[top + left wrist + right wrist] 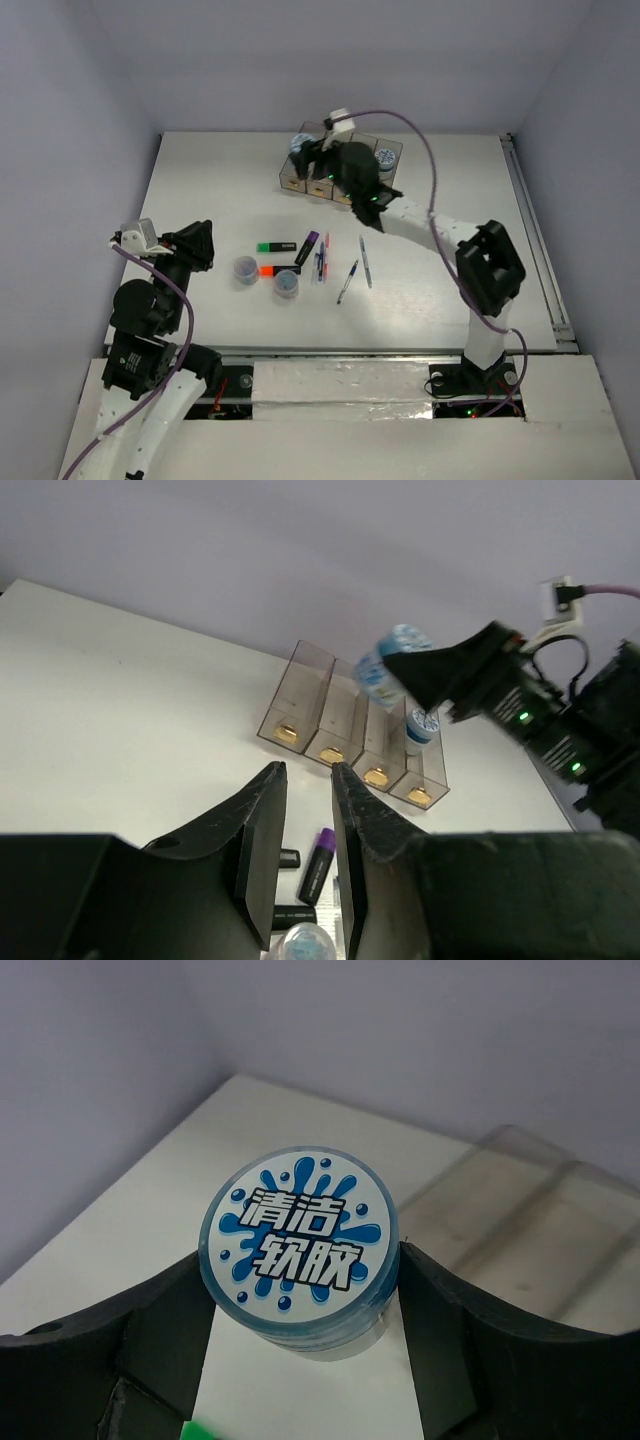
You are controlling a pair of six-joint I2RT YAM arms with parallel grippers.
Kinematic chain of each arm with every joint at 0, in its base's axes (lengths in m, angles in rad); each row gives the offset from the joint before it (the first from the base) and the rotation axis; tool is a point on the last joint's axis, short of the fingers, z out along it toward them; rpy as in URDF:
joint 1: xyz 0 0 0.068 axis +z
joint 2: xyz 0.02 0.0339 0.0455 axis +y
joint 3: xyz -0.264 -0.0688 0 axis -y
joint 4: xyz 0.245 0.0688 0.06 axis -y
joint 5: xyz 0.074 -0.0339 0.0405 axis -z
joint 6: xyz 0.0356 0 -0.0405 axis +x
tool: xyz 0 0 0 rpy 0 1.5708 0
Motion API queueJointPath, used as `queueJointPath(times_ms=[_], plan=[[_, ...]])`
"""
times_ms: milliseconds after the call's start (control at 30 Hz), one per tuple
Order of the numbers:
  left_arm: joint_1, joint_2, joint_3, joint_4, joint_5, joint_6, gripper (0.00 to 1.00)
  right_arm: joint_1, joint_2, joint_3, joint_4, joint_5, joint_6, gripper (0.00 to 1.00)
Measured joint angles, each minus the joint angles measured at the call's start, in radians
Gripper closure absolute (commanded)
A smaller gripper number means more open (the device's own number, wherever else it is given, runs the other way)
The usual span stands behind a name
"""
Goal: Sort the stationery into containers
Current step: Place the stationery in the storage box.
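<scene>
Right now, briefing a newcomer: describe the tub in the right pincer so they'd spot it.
Find the smoky bins at the table's far side. Above their left end, the right pincer grips a blue-labelled tub, the only one held in the air.

**Tub held above the row of bins**

The left gripper is seen in the foreground, its two dark fingers set a narrow gap apart with nothing between them. Beyond it, a row of four translucent brown bins, each with a tan end piece, is stood on the white table. A round blue-and-white tub is clamped in the right gripper above the bins. A second tub is seen in the bin at the right end. A purple highlighter is laid just past the fingers, and a third tub is cut off by the bottom edge.
</scene>
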Motion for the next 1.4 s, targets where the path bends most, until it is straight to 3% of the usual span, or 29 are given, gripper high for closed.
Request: queueJointPath(times_ms=[200,300,1167,1400], plan=[[-0.006,0.019,0.000,0.000,0.013,0.000,0.77,-0.235,-0.092,-0.120,-0.037,0.046,0.012,0.46],[-0.006,0.027,0.000,0.000,0.018,0.000,0.77,-0.290,-0.085,-0.154,-0.098,0.079,-0.005,0.46],[-0.018,0.034,0.000,0.003,0.025,0.005,0.75,-0.376,-0.047,-0.280,-0.128,0.110,0.043,0.41],[-0.018,0.034,0.000,0.003,0.024,0.007,0.75,-0.380,0.023,-0.278,-0.132,0.113,0.055,0.34]])
